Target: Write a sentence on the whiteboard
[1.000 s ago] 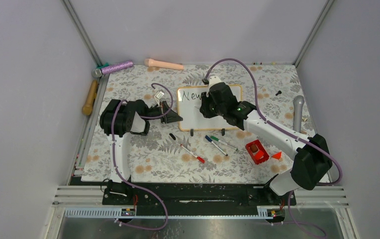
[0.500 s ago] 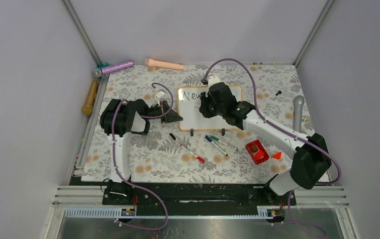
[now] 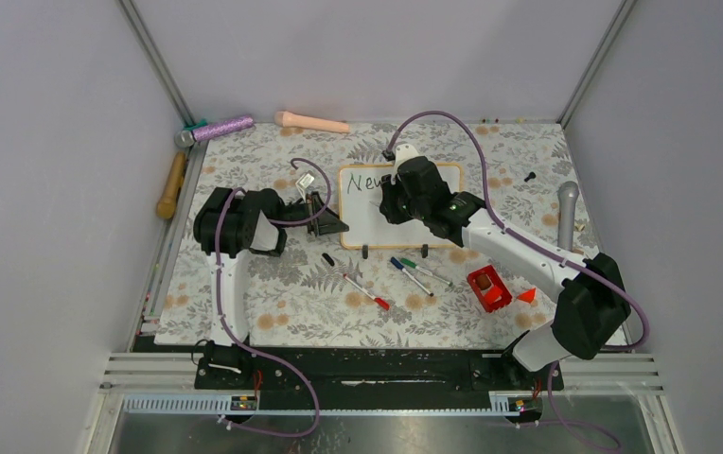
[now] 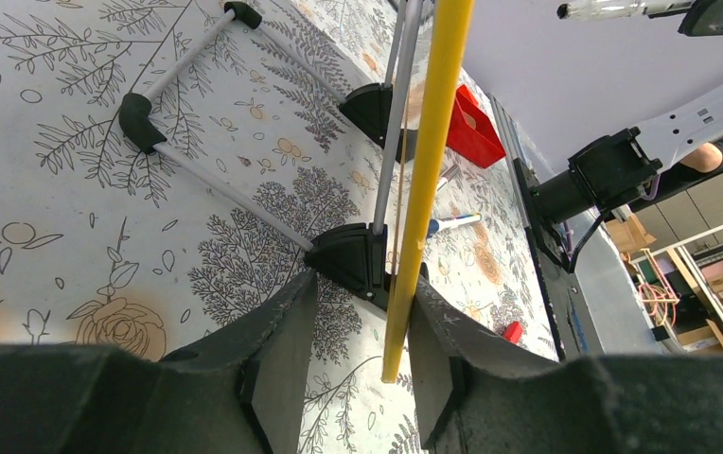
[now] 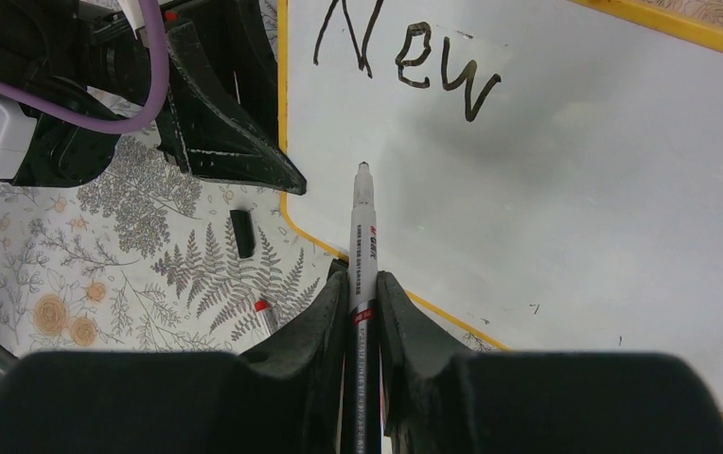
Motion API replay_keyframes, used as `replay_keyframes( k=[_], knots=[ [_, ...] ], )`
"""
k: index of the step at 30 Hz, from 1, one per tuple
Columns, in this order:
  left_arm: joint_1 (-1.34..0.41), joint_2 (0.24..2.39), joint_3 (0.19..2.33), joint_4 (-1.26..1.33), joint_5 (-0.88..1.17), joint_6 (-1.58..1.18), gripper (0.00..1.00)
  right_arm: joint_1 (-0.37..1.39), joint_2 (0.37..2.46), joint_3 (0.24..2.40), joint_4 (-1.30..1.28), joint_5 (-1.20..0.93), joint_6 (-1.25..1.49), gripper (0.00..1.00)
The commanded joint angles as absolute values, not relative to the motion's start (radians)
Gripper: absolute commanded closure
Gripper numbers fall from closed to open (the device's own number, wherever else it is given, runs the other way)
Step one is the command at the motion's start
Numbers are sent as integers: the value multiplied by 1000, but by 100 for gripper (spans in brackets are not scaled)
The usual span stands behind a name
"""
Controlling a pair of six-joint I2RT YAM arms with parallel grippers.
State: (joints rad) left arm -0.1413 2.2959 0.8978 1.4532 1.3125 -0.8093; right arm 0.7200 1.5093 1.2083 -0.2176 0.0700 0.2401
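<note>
The whiteboard (image 3: 369,216) stands at the middle back of the table on two black feet, with the black word "New" (image 3: 367,182) at its top left. My right gripper (image 3: 389,202) is shut on a black marker (image 5: 362,227). The marker tip sits at the board (image 5: 575,170), just below "New" (image 5: 405,66). My left gripper (image 3: 333,224) is at the board's left edge, open. The yellow frame edge (image 4: 429,170) runs between its fingers (image 4: 282,359), close against the right one. The words "chances await" are not on the board.
Loose pens (image 3: 416,274), a red-capped pen (image 3: 363,291) and a black cap (image 3: 327,258) lie in front of the board. A red box (image 3: 488,288) and an orange piece (image 3: 526,295) are at front right. A grey microphone (image 3: 566,213), purple roller (image 3: 221,127) and wooden handle (image 3: 170,184) lie along the edges.
The right gripper with the marker has stayed in place. The left gripper has stayed in place too. The writing is unchanged.
</note>
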Motion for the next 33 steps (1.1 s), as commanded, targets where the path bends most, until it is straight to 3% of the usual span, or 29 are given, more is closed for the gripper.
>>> replay_keyframes(
  k=[1, 33],
  knots=[
    [-147, 2324, 915, 1463, 1313, -766, 60, 724, 1488, 1222, -186, 87, 228, 100],
    [-145, 2321, 905, 1465, 1297, -762, 62, 726, 1550, 1279, -245, 136, 280, 100]
  ],
)
